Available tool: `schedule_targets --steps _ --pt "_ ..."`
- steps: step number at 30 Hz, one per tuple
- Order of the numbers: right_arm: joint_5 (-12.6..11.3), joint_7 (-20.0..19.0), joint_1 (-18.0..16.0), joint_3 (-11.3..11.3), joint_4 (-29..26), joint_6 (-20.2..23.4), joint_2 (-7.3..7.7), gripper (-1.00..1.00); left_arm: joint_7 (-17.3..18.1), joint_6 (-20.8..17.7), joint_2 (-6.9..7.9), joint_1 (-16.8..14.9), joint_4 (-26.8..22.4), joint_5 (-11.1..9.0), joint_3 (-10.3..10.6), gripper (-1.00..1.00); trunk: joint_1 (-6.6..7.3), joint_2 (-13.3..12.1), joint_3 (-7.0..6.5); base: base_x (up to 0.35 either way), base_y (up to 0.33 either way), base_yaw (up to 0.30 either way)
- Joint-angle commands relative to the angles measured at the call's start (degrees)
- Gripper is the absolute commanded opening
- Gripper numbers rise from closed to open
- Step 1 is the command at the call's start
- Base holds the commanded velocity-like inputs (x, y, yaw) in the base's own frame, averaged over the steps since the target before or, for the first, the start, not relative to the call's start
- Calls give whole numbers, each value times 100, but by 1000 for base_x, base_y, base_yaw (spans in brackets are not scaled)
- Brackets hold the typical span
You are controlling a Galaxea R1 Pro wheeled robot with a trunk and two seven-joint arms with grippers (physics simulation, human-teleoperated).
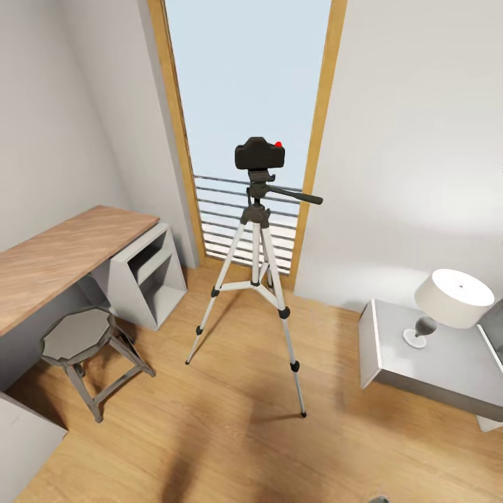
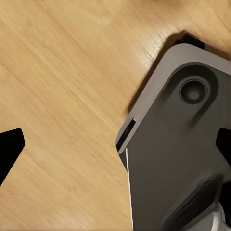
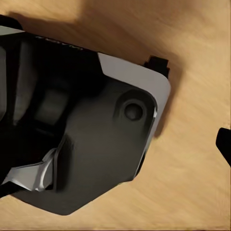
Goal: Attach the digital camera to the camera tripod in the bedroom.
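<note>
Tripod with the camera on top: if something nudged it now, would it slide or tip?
Probably tip. The tripod stands tall on thin legs, and the camera sits at its very top. Its small feet rest on smooth wood floor, so it may also skid.

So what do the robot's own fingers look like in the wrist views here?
The left fingers are plain matte black, with blunt wedge-shaped tips at the frame edges. One right finger looks the same. No cables or markings are visible on them.
</note>
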State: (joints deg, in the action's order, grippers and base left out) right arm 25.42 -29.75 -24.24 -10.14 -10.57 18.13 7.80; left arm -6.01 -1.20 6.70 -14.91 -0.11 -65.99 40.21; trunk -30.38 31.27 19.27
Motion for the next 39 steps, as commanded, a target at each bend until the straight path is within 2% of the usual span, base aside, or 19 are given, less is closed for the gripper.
schedule_targets --steps 1,5,10,16,17,25,33,39 --pt "35 51 3 -72 190 -90 13 100 -16 -11 -2 -4 0 -33 48 100 -2 7 7 0 0 0" --pt "20 490 19 -116 813 -532 70 100 -12 -9 -7 -4 1 -20 48 100 -2 7 7 0 0 0" --pt "-4 1093 90 -136 1110 -925 118 100 -7 -17 -29 5 0 -8 48 100 -2 7 7 0 0 0" --pt "-33 1540 451 -170 1213 -1242 138 100 -6 -26 -72 12 0 -3 48 100 -2 7 7 0 0 0" --pt "-147 1645 630 -243 1235 -1358 146 100 -5 -28 -108 13 1 -2 48 100 -2 7 7 0 0 0" --pt "-398 1721 757 -305 1249 -1396 143 100 -12 -13 -153 49 2 -9 48 100 -2 7 7 0 0 0" --pt "-444 1744 763 -323 1251 -1452 120 100 -3 3 -210 150 -4 12 52 100 -2 7 -17 0 0 0" --pt "-626 1744 769 -329 1252 -1458 124 100 4 -1 -255 153 -6 47 56 100 -2 7 -64 0 0 0"
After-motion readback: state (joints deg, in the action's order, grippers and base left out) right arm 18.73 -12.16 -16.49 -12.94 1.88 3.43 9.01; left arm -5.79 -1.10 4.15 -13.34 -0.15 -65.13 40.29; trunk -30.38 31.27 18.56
